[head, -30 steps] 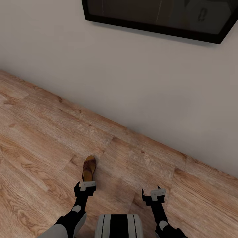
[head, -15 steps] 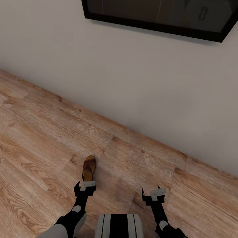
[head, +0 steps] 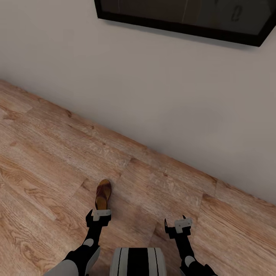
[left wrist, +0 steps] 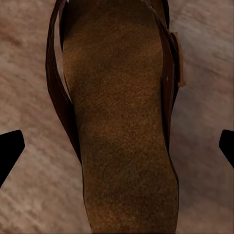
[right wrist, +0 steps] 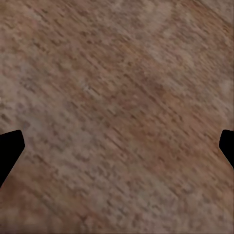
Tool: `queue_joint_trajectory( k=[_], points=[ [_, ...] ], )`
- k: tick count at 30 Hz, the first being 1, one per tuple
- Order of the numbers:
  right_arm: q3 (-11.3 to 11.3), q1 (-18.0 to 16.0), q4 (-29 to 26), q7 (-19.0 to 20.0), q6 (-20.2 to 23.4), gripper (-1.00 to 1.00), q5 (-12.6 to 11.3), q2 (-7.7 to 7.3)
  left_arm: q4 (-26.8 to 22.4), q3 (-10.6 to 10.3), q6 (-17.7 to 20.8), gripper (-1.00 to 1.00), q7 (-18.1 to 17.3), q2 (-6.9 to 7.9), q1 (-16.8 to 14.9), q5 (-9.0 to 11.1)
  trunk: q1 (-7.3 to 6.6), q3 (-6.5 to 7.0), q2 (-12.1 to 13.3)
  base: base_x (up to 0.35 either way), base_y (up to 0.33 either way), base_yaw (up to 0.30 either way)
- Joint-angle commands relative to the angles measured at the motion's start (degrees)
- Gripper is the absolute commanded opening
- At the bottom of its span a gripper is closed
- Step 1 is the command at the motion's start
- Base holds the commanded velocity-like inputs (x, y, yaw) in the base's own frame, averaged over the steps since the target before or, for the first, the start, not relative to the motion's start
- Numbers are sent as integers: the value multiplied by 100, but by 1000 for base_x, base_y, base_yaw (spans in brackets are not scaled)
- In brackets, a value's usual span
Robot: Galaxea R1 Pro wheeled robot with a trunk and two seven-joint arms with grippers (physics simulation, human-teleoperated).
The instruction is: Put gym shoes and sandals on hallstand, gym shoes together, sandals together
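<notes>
While the left hand [head: 98,215] hangs spread over the sandal [head: 103,194] on the floor [head: 46,168], grasping is in hand; next, lower and pinch. Right hand [head: 179,226] spread, idle.

The corridor floor [head: 50,153] is shown in light brown wood-grain planks with darker knots and streaks. The sandal [head: 103,194] is coloured tan-brown on the footbed, with dark brown straps; in the left wrist view its footbed [left wrist: 122,122] is seen as mottled, grainy brown edged in dark brown. The wall [head: 153,88] is rendered plain off-white. A black frame [head: 172,27] is seen around a dark panel. The left claw [head: 98,217] and the right claw [head: 178,226] are coloured black with pale grey blocks.
</notes>
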Motion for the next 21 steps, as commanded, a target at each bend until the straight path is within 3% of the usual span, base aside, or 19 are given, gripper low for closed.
queue_joint_trajectory(
  k=[1, 21],
  points=[
    [0, 0, 0, 0, 0, 100, 0, 0, 0, 0, -1, 100, 0, 0, -1, 0, 0, -3, 0, 0, 0, 0],
    [0, 0, 0, 0, 0, 100, 0, -1, 0, 0, -5, 100, 0, 0, -3, 0, 0, -81, 0, 0, 0, 0]
  ],
)
